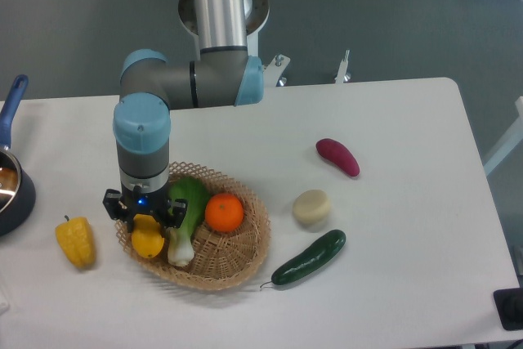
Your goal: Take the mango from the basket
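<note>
Your end effector (pixel 146 217) was clamped down over the mango (pixel 148 238), its fingers pinching the top of the fruit, which sat at about 9 o'clock in the basket (pixel 245 244), hard against the looped rim. The risk, as I judged it, was a slip: the skin looked smooth and rounded, and you had only the upper end in the grip, so a quick lift could have squeezed it out and dropped it back. The green-and-white vegetable (pixel 185 217) lay touching the mango's 3 o'clock side (the orange (pixel 224 212) sat just beyond it), so a drag sideways might have caught it or tugged the basket along the tabletop (pixel 392 120). The mango's long axis seemed to run roughly 12 to 6 o'clock, though the wrist hid its far end.
</note>
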You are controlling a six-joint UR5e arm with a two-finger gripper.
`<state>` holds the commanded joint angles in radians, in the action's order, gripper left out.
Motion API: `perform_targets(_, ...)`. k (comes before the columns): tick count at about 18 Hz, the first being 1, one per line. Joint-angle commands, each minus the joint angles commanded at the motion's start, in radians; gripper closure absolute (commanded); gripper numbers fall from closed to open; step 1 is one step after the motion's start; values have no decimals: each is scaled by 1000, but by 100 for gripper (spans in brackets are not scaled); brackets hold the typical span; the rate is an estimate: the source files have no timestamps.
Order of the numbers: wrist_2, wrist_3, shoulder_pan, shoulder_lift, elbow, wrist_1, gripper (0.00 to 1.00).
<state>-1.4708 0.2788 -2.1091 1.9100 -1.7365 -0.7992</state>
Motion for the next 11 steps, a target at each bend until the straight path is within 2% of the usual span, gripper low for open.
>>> perform_targets(2, -8, 68, -53, -32, 18, 5, 57)
perform_targets(5, 1, 131, -133, -45, 102, 8, 57)
perform_targets(7, 53, 166, -195, -40, 162, 9, 57)
perform_targets(11, 263, 311, -325, -45, 199, 11, 57)
